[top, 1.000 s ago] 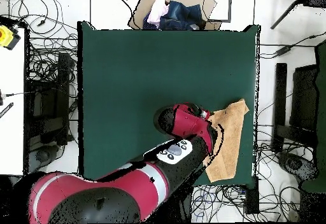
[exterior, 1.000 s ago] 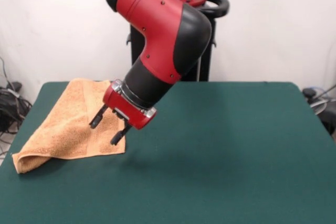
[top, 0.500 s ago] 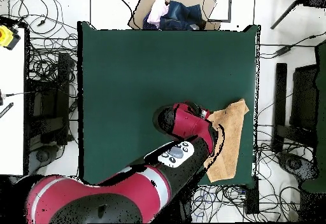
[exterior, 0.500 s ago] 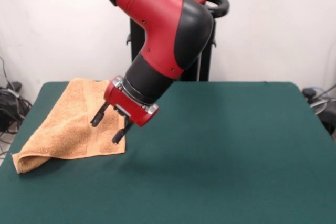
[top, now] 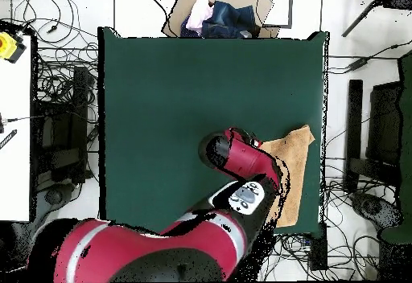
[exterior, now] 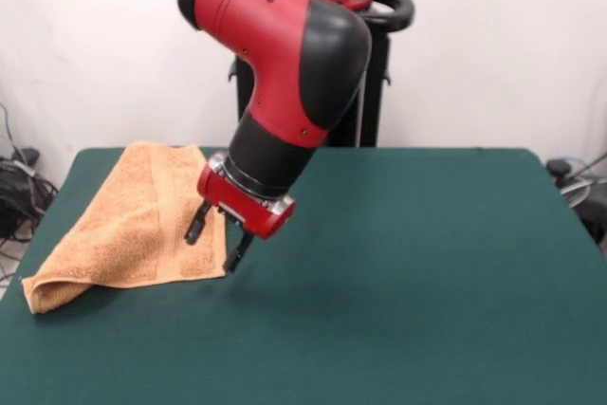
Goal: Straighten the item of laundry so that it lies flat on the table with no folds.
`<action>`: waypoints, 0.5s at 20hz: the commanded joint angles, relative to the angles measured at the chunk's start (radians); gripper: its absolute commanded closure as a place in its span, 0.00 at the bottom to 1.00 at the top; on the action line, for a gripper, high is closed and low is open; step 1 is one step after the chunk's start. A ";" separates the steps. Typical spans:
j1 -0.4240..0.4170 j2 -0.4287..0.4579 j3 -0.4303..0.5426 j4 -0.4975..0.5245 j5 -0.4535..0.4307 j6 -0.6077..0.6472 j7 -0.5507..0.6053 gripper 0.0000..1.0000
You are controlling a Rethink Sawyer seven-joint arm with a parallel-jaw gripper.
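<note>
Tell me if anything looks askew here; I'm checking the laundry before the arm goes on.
The towel lies crooked at the table edge, folded over itself, its near corner doubled under in a hump. The open gripper hangs over its inner edge, holding nothing.

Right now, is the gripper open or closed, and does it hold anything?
Gripper: open, holding nothing, fingers spread over the towel's inner edge.

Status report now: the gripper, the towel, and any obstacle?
Gripper open, empty, above the towel's inner edge. Towel still folded at table side, one corner doubled over. Nothing in the way.
</note>
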 commanded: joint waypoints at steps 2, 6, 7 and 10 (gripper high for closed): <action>-0.120 -0.056 0.322 0.136 -0.034 -0.020 0.144 0.00; -0.138 -0.044 0.340 0.144 -0.044 -0.019 0.145 0.00; -0.140 -0.041 0.343 0.147 -0.048 -0.029 0.149 0.00; -0.140 -0.027 0.337 0.151 -0.067 -0.047 0.152 0.00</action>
